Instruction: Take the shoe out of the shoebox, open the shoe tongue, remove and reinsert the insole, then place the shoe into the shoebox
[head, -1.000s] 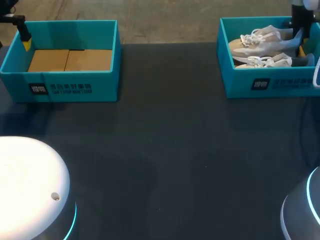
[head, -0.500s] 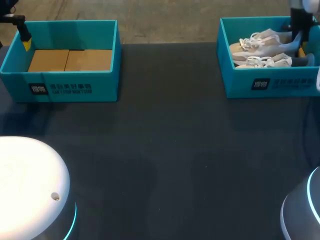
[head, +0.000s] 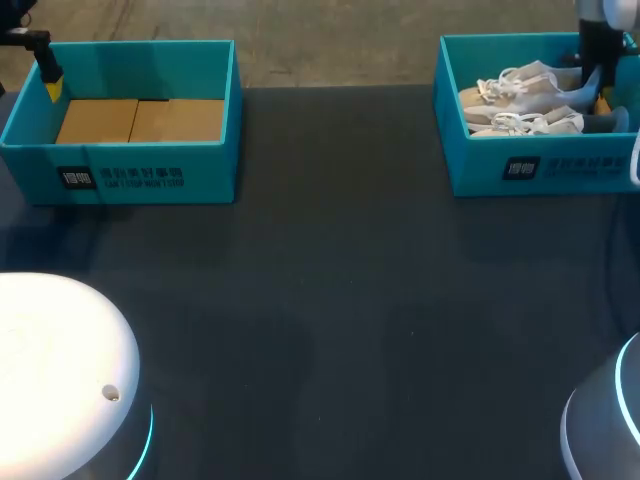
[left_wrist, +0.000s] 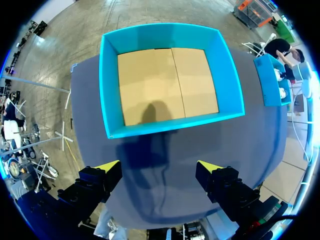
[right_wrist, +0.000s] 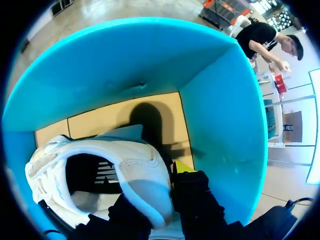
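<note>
Between the fingers of your right gripper, which pinch its heel collar, the shoe lies low in the shoebox, so it may slip free or snag the box wall just beside those fingers on lifting; your left gripper hangs with fingers spread.

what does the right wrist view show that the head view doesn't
Only the right wrist view looks down into the shoe, showing the dark insole inside and the heel clamped in the right pincer.

Only the head view shows a second shoe lying nearer the box's front wall, and the left shoebox at the other side of the table.

Both show the teal right shoebox with the held shoe inside its walls.
</note>
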